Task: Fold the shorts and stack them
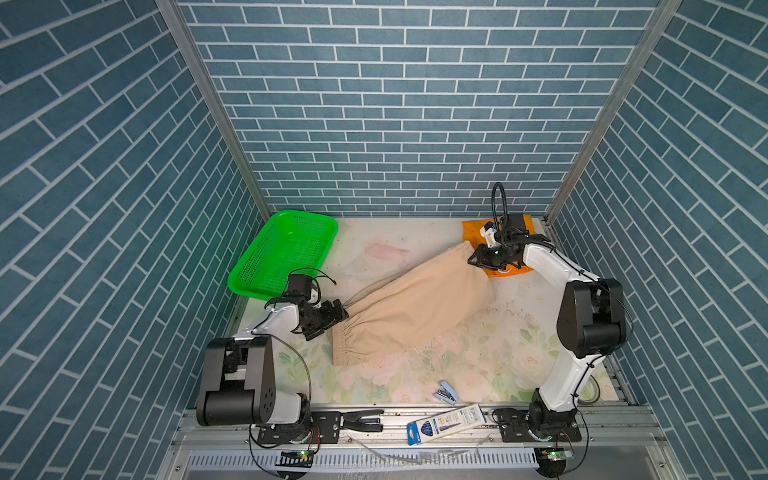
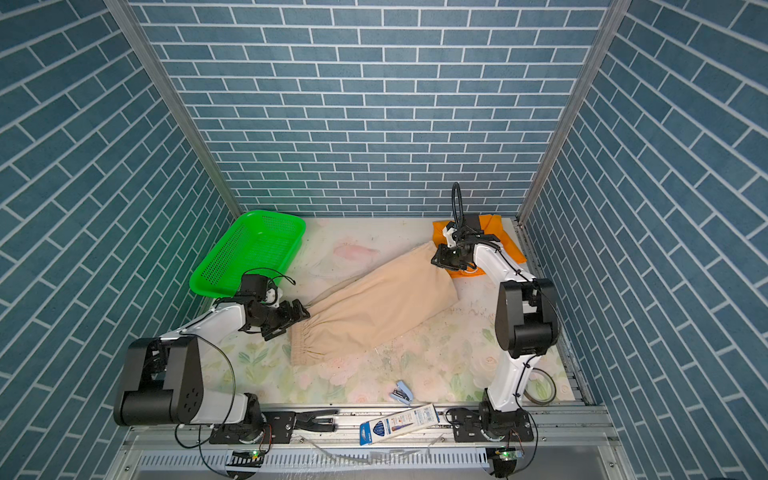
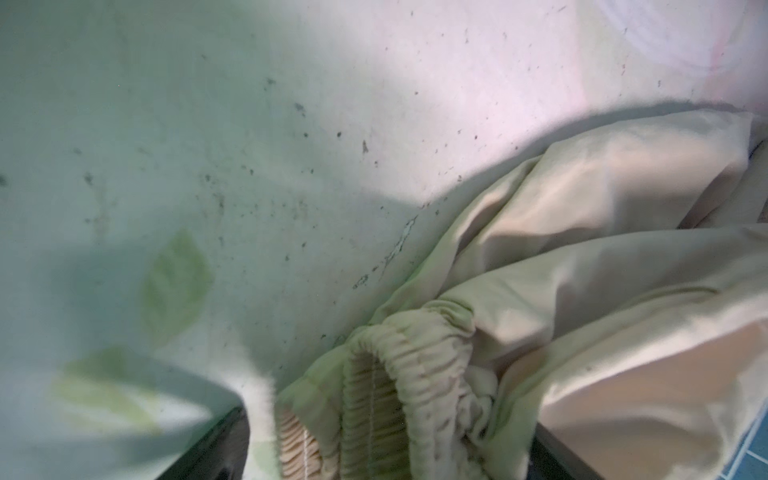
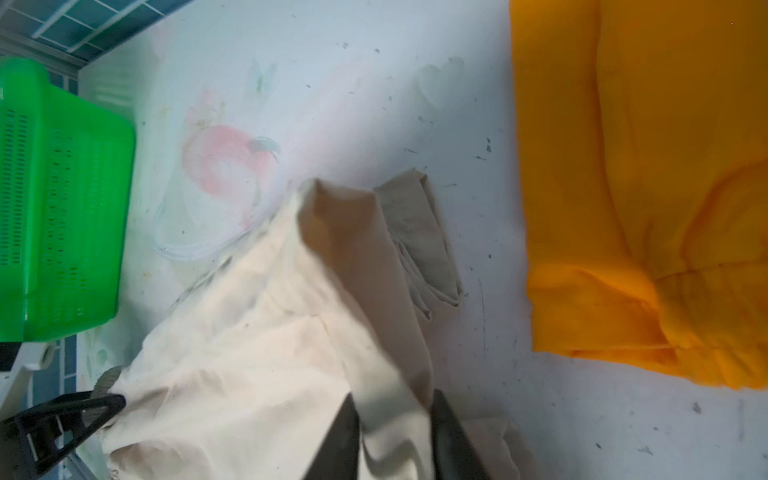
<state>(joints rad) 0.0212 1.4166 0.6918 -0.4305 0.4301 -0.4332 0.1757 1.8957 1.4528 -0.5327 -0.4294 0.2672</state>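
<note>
on your far left stands one green basket (image 1: 286,253), perforated, at the back corner of the table (image 1: 395,232). just in front of it, your left pincer (image 1: 337,322) sits low with its jaws wide apart. in the left wrist view the gathered waistband (image 3: 415,374) of the beige shorts (image 1: 419,307) lies bunched between the two fingers, which do not press it.

you have two pairs of shorts in all. the beige pair lies slantwise across the middle of the table, its waistband by the left pincer and its hem end up at the right pincer (image 1: 473,258).

along the front rail lie one black plier-like tool (image 1: 363,419) and one flat blue pack (image 1: 446,419). the print on the pack is too small to read. just behind the pack, on the table, is one small blue stapler (image 1: 445,392).

further right, in the right wrist view, beige cloth passes between the right pincer's fingers. the jaws stand partly apart, and you cannot tell whether they pinch the cloth. the orange shorts (image 1: 473,228) lie folded at the back right corner, partly hidden by that arm, just beside the beige hem end.
</note>
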